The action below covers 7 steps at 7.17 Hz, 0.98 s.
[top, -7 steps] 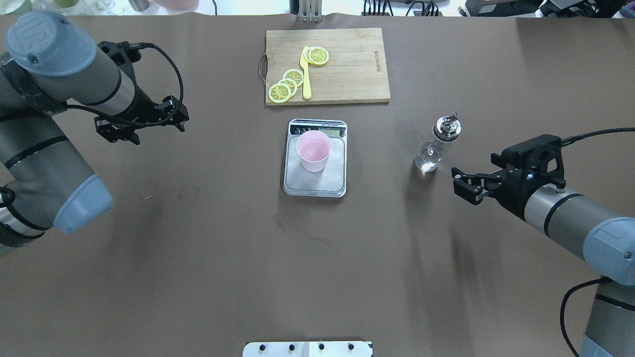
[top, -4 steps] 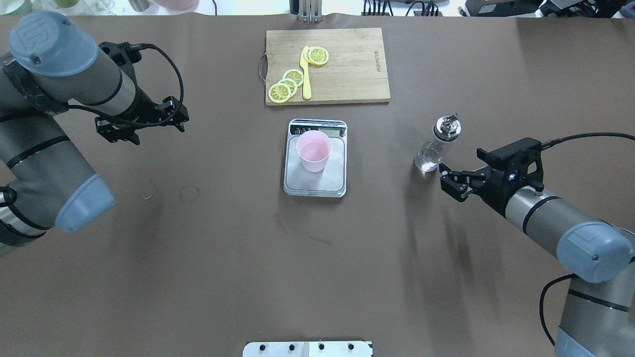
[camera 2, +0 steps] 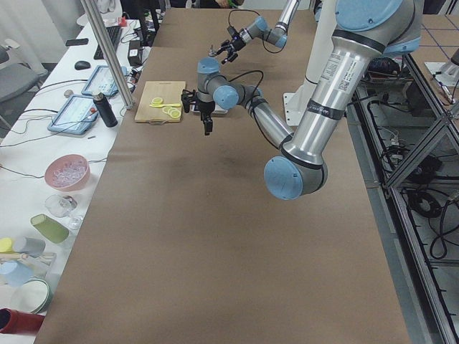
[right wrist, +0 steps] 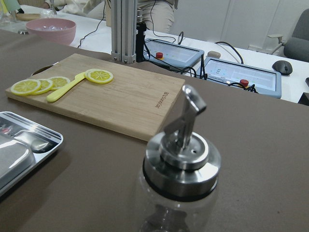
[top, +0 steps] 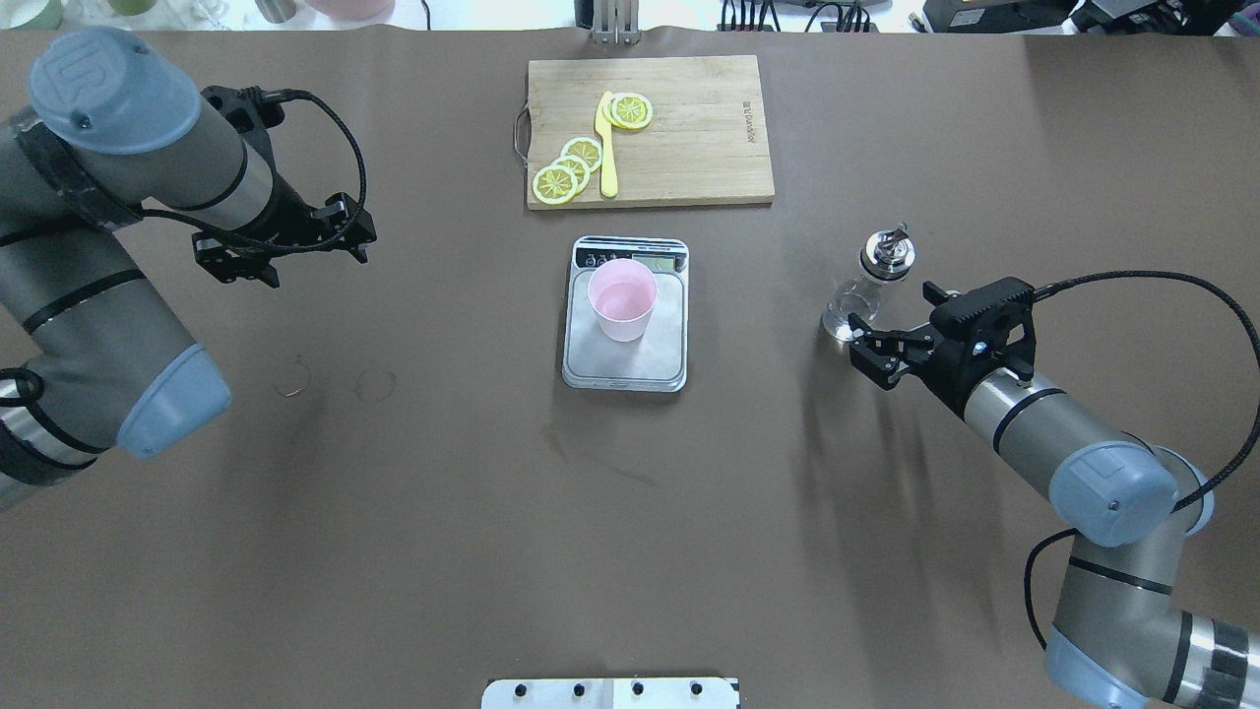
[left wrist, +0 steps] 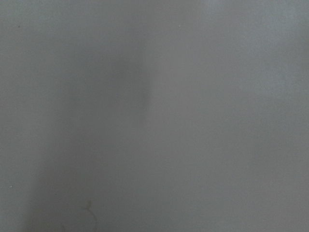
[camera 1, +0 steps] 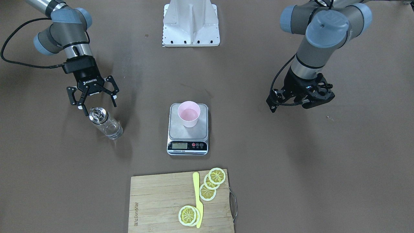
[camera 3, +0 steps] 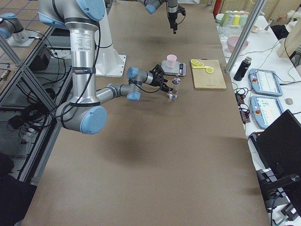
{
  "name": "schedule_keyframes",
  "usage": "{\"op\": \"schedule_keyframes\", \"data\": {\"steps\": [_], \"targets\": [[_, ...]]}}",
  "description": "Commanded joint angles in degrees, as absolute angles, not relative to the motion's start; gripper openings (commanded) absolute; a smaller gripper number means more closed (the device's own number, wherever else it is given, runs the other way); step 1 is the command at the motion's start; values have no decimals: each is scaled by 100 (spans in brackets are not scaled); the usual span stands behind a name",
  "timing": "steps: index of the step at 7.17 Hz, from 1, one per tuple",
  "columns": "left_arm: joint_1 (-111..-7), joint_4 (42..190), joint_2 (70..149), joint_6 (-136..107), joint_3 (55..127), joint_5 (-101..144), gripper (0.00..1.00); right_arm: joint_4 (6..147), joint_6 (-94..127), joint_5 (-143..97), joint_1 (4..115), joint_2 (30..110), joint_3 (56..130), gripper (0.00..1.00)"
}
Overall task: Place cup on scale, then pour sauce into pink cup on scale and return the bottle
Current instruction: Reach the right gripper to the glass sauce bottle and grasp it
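The pale pink cup point(top: 622, 299) stands upright on the silver scale point(top: 630, 369) at the table's middle, also in the front view point(camera 1: 189, 113) on the scale point(camera 1: 187, 132). The clear glass bottle point(top: 866, 286) with its silver pourer cap stands upright on the table right of the scale. My right gripper point(top: 868, 347) is open, low, just on the near side of the bottle, not touching it point(camera 1: 97, 105). The right wrist view shows the cap point(right wrist: 183, 154) close up, dead ahead. My left gripper point(top: 281, 251) is open and empty, far to the left point(camera 1: 299, 102).
A wooden cutting board point(top: 689, 128) with lemon slices point(top: 569, 167) and a yellow knife point(top: 606, 148) lies beyond the scale. Bowls and control boxes stand past the table's far edge point(right wrist: 50, 30). The robot's base plate point(top: 610, 692) is at the near edge.
My right gripper has moved left and forward, from well clear of the bottle to right beside its top, staying open. The left arm has barely shifted.
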<state>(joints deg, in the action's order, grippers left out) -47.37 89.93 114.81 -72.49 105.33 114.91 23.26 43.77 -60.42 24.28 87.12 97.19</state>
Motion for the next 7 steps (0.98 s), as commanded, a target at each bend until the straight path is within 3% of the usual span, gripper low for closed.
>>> {"op": "schedule_keyframes", "data": {"steps": [1, 7], "targets": [[-4737, 9017, 11487, -7242, 10477, 11496, 98, 1793, 4098, -6012, 2443, 8596, 9299, 99], [-4737, 9237, 11487, -7225, 10248, 11487, 98, 1828, 4008, -5994, 2724, 7938, 8808, 98]]}}
